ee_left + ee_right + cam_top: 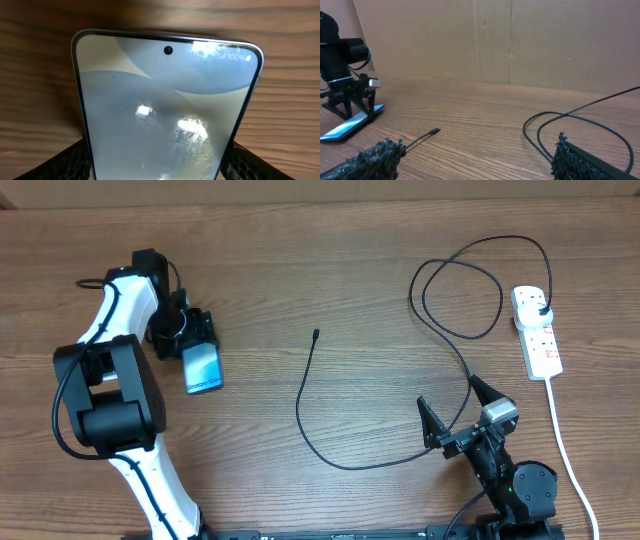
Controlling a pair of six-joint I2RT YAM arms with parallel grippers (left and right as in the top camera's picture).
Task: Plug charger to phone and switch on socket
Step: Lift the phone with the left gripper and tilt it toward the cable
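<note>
The phone lies at the left with its blue-teal screen up, its near end tilted up in the right wrist view. My left gripper is shut on its two long edges; the phone fills the left wrist view. The charger cable runs from its tip at mid-table in loops to a white plug seated in the white socket strip. My right gripper is open and empty, the cable passing under it. The tip also shows in the right wrist view, ahead of the open fingers.
The strip's thick white cord runs toward the front edge at the right. Cable loops lie just ahead of my right finger. A cardboard wall stands behind the wooden table.
</note>
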